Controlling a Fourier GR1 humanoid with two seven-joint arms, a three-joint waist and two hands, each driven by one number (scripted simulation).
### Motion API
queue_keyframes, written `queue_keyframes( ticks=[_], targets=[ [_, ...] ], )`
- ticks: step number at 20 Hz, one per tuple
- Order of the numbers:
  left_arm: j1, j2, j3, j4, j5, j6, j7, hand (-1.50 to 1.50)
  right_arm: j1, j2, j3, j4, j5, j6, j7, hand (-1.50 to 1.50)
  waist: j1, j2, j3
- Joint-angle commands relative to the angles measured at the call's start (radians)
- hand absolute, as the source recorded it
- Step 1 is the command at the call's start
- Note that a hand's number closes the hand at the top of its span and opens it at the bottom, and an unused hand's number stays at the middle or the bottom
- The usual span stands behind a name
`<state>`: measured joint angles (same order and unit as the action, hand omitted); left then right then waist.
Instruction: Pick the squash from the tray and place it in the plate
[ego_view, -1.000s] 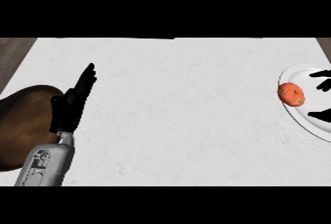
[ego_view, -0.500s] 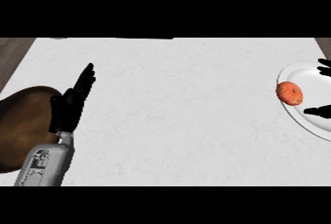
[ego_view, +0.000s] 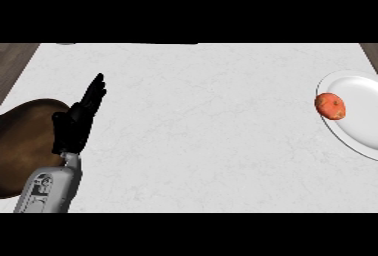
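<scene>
- Your counter (ego_view: 199, 125) was a white, faintly marbled top that filled nearly the whole head view, from the far edge down to the near edge.
- Beyond the counter's far corners you had strips of brown, wood-toned surface showing at the upper left and upper right; what they belonged to could not be told.
- A thin dark shape lay along the counter's far edge, left of centre; too little of it showed to say what it was.
- Your tray (ego_view: 26, 145), brown and rounded, sat at the counter's left side and ran out of view at the left edge.
- Your left hand (ego_view: 77, 125) stood over the tray's right rim, fingers straight and together, pointing away from you toward the far side. It had hold of nothing. Its grey forearm (ego_view: 48, 190) came in from the lower left.
- Your right hand did not show anywhere in the view.
- The white plate (ego_view: 362, 120) lay at the counter's right side, partly cut off by the right edge.
- The squash (ego_view: 330, 106), orange-red and rounded, rested on the plate near its left rim, well apart from the tray and from your left hand. Nothing was touching it.
</scene>
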<state>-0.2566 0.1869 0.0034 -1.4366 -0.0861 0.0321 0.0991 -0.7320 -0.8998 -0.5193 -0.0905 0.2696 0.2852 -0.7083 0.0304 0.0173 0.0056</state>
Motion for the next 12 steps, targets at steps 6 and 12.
queue_keyframes(
  ticks=[6, 12],
  targets=[
    [-0.032, -0.003, -0.004, 0.017, -0.009, -0.003, 0.007, 0.00, 0.134, -0.158, -0.066, 0.011, -0.066, 0.168, -0.022, -1.50, 0.002, 0.008, 0.005],
    [-0.019, -0.011, 0.000, 0.017, -0.008, 0.005, -0.011, 0.00, 0.168, -0.197, -0.073, -0.013, -0.074, 0.216, -0.017, -1.50, 0.010, 0.009, 0.007]
  ],
)
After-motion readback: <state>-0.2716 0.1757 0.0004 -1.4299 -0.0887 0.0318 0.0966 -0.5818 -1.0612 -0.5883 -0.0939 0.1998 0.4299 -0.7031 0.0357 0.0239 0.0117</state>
